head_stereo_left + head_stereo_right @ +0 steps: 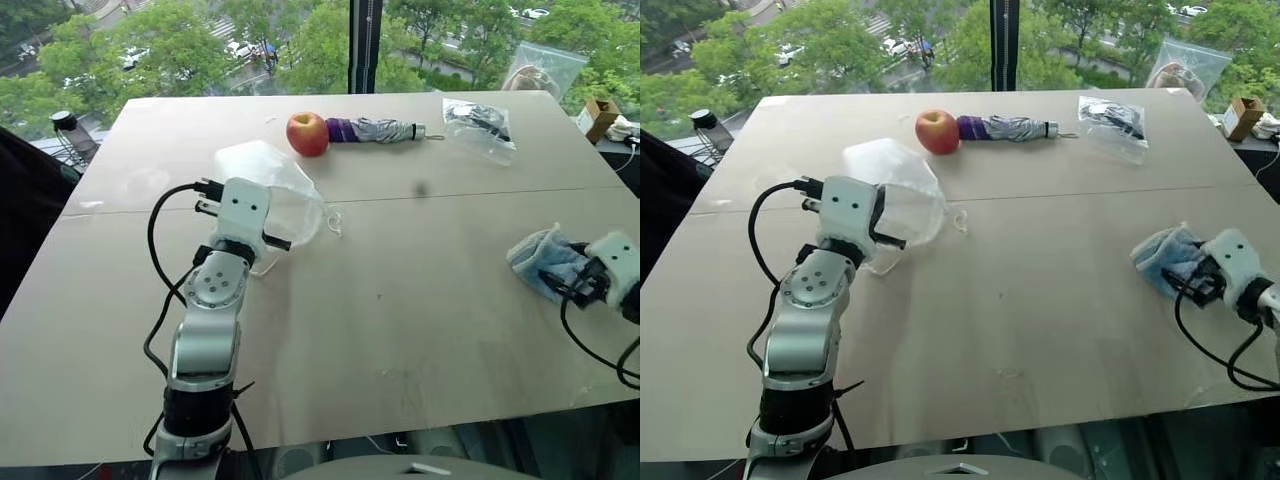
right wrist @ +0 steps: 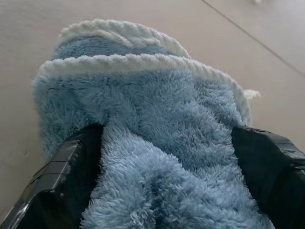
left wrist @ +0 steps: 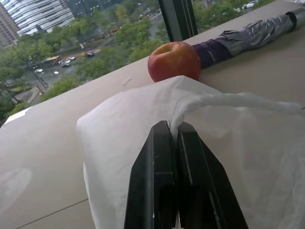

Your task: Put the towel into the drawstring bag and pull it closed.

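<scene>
Head views: white see-through drawstring bag [image 1: 275,195] puffed up mid-left on the wooden table [image 1: 400,300], fluffy light-blue towel [image 1: 545,258] bunched near the right edge. Left wrist: left gripper [image 3: 172,136] clenched on bag fabric. Right wrist: right gripper [image 2: 167,157] spread wide, towel between. No readable writing.

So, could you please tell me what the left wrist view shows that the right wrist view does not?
Left wrist view: the left end effector shut on the white drawstring bag, with the apple and folded umbrella behind it. Right wrist view: the right end effector, fingers spread wide around the light-blue towel. Both share the pale table.
</scene>
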Motion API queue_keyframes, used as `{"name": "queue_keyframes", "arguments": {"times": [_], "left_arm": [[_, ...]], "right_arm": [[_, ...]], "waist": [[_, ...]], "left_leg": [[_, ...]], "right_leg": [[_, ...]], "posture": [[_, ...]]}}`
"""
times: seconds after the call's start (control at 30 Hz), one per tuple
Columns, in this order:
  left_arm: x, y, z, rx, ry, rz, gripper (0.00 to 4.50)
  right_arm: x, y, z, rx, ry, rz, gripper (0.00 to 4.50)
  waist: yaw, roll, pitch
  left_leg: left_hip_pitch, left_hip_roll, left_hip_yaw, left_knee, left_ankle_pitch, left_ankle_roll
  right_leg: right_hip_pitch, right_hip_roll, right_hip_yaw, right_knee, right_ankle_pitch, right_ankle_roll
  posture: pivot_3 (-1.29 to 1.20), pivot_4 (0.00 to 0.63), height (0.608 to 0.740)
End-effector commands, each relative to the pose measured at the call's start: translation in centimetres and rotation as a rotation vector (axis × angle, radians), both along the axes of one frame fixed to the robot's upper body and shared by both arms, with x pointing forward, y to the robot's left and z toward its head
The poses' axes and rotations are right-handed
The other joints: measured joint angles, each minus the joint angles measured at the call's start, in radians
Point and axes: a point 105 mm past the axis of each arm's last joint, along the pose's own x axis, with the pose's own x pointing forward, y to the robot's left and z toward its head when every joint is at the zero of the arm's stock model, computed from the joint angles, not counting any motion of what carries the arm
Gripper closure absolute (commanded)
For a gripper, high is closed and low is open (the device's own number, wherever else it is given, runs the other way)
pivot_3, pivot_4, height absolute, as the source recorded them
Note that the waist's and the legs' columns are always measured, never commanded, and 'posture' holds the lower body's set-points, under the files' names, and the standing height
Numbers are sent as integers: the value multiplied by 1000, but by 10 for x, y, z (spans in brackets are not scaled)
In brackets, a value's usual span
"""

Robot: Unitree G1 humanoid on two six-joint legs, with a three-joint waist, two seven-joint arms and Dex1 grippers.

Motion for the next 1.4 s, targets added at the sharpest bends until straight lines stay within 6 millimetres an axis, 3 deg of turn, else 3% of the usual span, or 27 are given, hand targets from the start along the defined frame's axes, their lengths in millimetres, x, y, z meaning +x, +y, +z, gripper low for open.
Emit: {"name": "queue_keyframes", "arguments": {"times": [0.03, 0.13, 0.23, 0.33, 0.47, 0.6, 0.67, 0.83, 1.0, 1.13, 1.27, 1.4], "left_arm": [[-8, 5, 15, 4, -63, 23, 4452], [-8, 6, 15, -8, -61, 32, 4452], [-7, 8, 16, -29, -62, 38, 4452], [-6, 9, 16, -75, -51, 39, 4500], [-1, 4, 12, -157, -5, 0, 4500], [3, 2, 14, -216, 8, -13, 4500], [6, 2, 15, -251, 17, -21, 4500], [12, -8, 18, -360, 54, -94, 4500], [12, -27, 24, -348, 63, -222, 4500], [8, -36, 26, -365, 70, -285, 4500], [1, -54, 28, -393, 81, -393, 4500], [-4, -65, 36, -462, 92, -476, 4500]], "right_arm": [[-17, -14, -38, 120, 260, -144, 0], [-30, -1, -52, 233, 445, -175, 0], [-35, 8, -56, 309, 524, -187, 0], [-36, 16, -59, 349, 552, -188, 783], [-41, 28, -61, 371, 578, -141, 2119], [-41, 37, -60, 383, 569, -111, 3775], [-41, 44, -58, 401, 555, -80, 4256], [-32, 73, -34, 450, 470, 65, 4260], [-13, 133, 33, 594, 313, 308, 4260], [-11, 184, 74, 550, 270, 484, 4260], [-16, 222, 85, 490, 261, 603, 4260], [-37, 262, 96, 468, 270, 804, 4260]], "waist": [[2, -4, -3], [7, -10, -6], [16, -16, -10], [25, -24, -16], [26, -25, -17], [24, -26, -17], [24, -26, -17], [18, -26, -17], [-6, -15, -9], [-1, 4, 2], [6, 3, 2], [13, 3, 2]], "left_leg": [[1, 0, 0, 1, 0, 0], [9, 0, 0, 1, 0, 0], [10, 0, -2, 1, 0, 0], [10, 2, -4, -1, 0, 0], [10, 4, -6, -6, 0, 0], [10, 4, -6, -7, -1, -1], [10, 4, -6, -7, -1, 0], [10, 6, -7, -8, -1, -1], [10, 11, -4, -8, -1, -1], [4, 5, -3, -7, 0, 0], [-5, 3, -7, -6, 0, 0], [-12, -2, -11, -6, 0, 0]], "right_leg": [[1, -1, 0, 0, 0, 0], [9, -3, 0, -1, 0, -1], [12, -7, -4, -1, 0, -1], [12, -9, -6, -2, 0, -1], [12, -9, -7, -4, -1, -3], [12, -9, -8, -4, -1, -3], [12, -9, -8, -5, -1, -3], [12, -6, -8, -4, -2, -5], [8, 1, -6, -2, -2, -5], [-2, 5, 0, 1, 0, -7], [-8, 6, -3, 0, 2, -2], [-12, 1, -6, -1, -1, 2]], "posture": [[0, 150, 740], [0, 150, 740], [0, 150, 740], [0, 150, 740], [0, 150, 740], [0, 150, 740], [0, 150, 740], [0, 150, 740], [0, 150, 740], [0, 150, 740], [0, 150, 740], [0, 150, 740]]}}
